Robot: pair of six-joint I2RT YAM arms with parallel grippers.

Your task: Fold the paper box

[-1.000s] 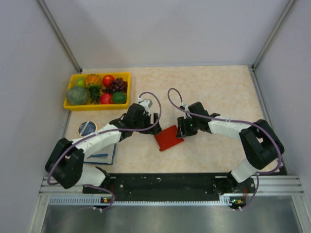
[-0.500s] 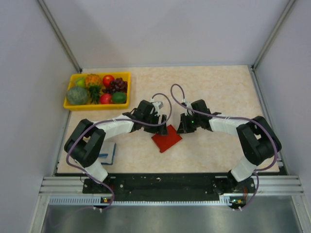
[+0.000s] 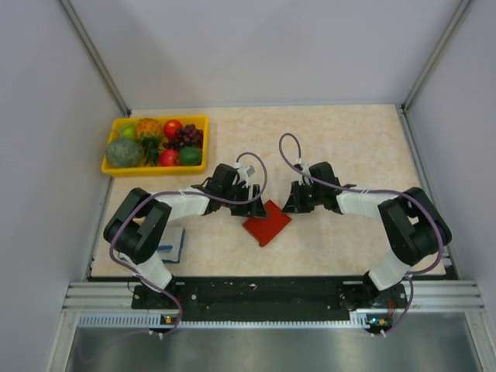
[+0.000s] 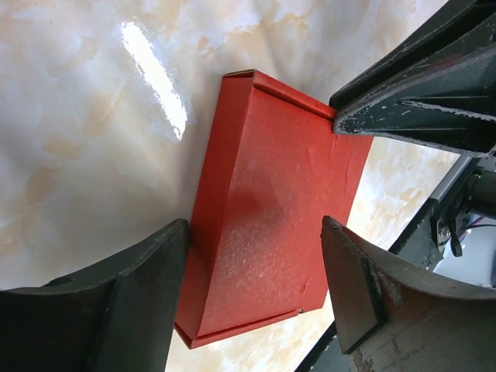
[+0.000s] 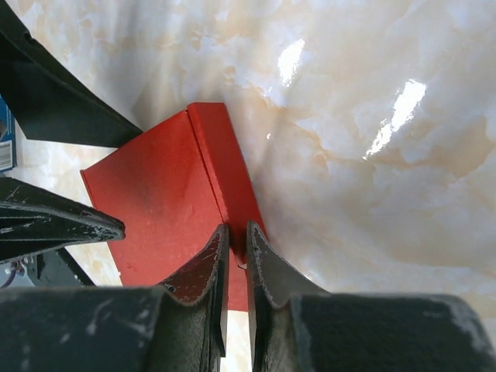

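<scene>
The red paper box (image 3: 266, 222) lies on the marble table between the two arms, with a narrow side flap folded up. My left gripper (image 3: 250, 203) is open above the box's left end. In the left wrist view its fingers (image 4: 116, 310) straddle the box (image 4: 271, 209) without gripping it. My right gripper (image 3: 291, 206) is shut on the box's raised side flap. In the right wrist view its fingertips (image 5: 218, 252) pinch that flap where it meets the flat panel (image 5: 159, 201).
A yellow fruit tray (image 3: 155, 169) stands at the back left. A blue notebook (image 3: 172, 242) lies under the left arm near the front edge. The black base rail (image 3: 263, 291) runs along the front. Grey walls close in both sides.
My left arm has swung in from the left, bringing its open gripper over the box. The box has stayed in nearly the same spot. The right gripper has closed at the box's right edge.
</scene>
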